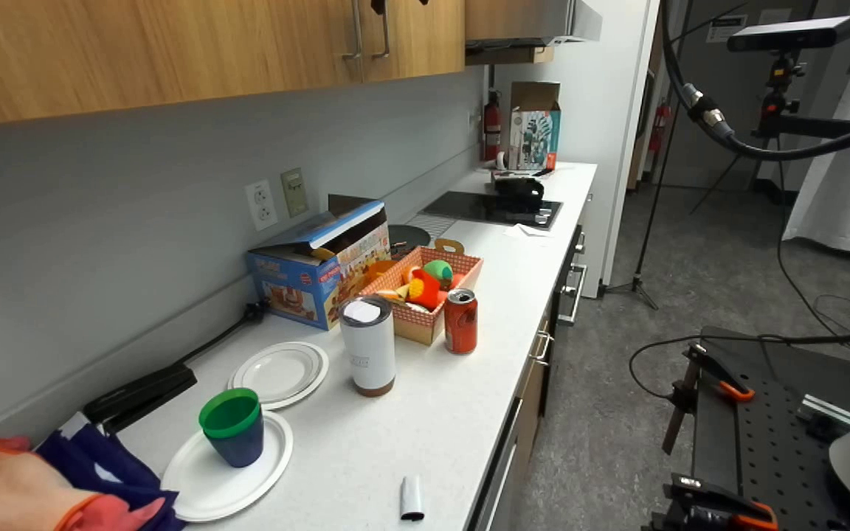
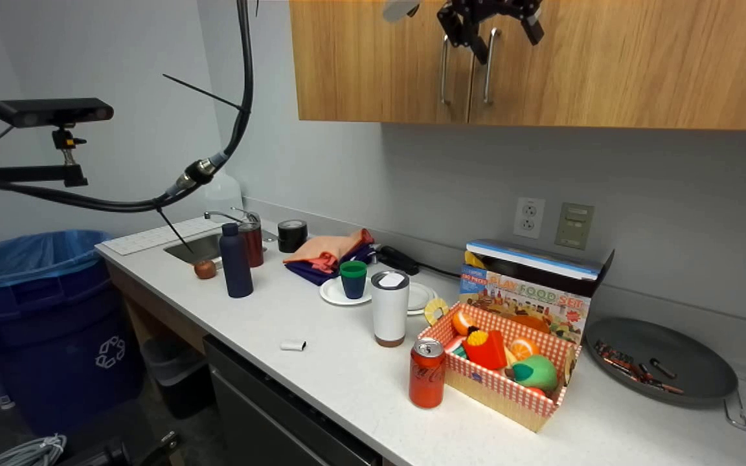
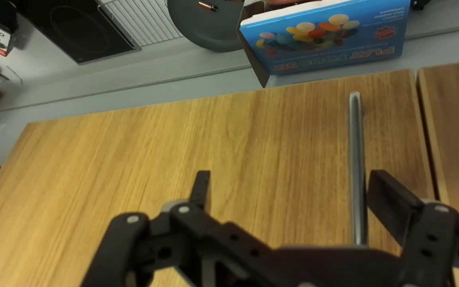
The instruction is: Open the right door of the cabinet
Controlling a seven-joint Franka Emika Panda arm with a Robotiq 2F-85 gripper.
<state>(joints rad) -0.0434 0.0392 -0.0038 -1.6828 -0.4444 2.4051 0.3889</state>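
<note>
The tan wood-grain right door (image 2: 638, 65) of the wooden overhead cabinet (image 2: 373, 65), above the long white counter (image 2: 347, 382), looks closed, its opening not yet done. The black 2-fingered gripper (image 3: 292, 179) is spread wide, holding nothing, the straight silver metal handle (image 3: 357, 159) standing between its fingers (image 3: 393, 199), nearer the right. Left to do, likely: grip the handle, then pull.

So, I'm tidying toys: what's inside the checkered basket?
Toy fries, a green toy and orange slices, among others, show on top; whatever lies beneath them is covered.
</note>
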